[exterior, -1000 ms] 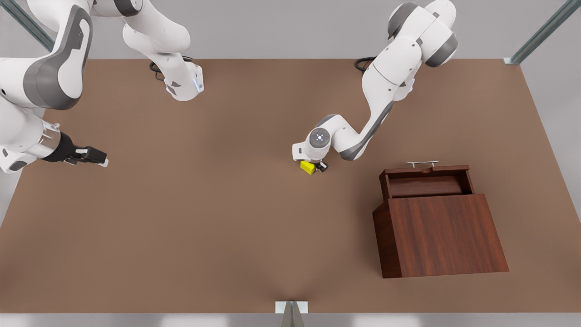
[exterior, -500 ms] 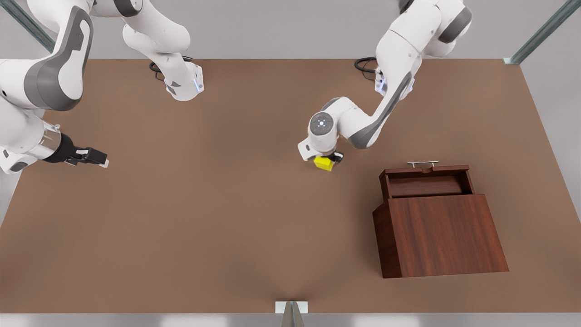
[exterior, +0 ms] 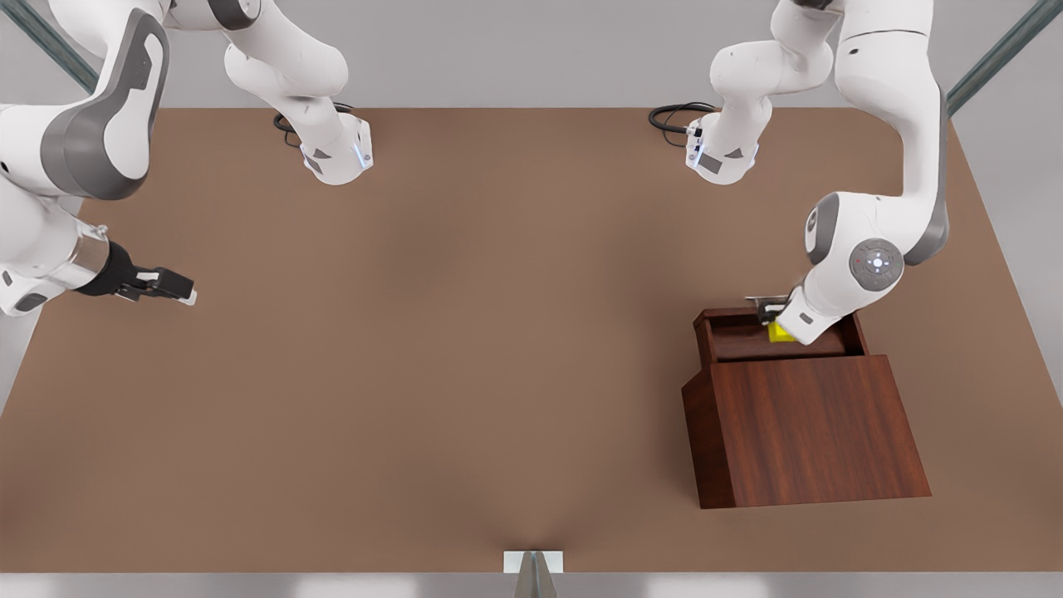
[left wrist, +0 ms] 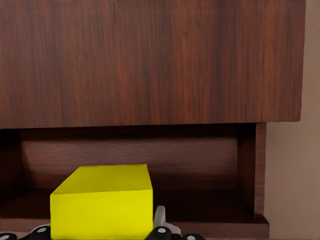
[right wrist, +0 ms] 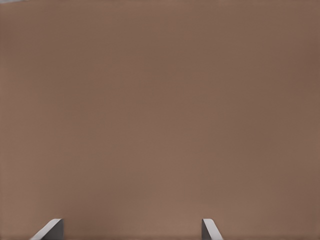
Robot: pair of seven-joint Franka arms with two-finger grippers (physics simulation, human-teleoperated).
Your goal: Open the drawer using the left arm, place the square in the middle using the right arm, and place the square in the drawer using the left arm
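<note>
The yellow square [exterior: 779, 333] is held just over the open drawer [exterior: 747, 342] of the dark wooden box [exterior: 814, 432], at the front view's right. My left gripper [exterior: 774, 322] is shut on it, beside the silver handle [exterior: 757, 299]. In the left wrist view the square [left wrist: 102, 200] sits between the fingertips [left wrist: 160, 226], in front of the drawer's cavity [left wrist: 200, 200] and under the box top [left wrist: 150, 60]. My right gripper [exterior: 181, 292] waits open above the table at the front view's far left, its fingertips [right wrist: 50, 229] spread over bare tabletop.
The brown tabletop [exterior: 465, 374] stretches wide between the two arms. Both arm bases [exterior: 336, 158] [exterior: 721, 158] stand at the far edge. A metal bracket [exterior: 533, 565] sits at the near edge.
The left arm has carried the square from the table's middle toward the front view's right, to over the open drawer. The right arm has barely moved.
</note>
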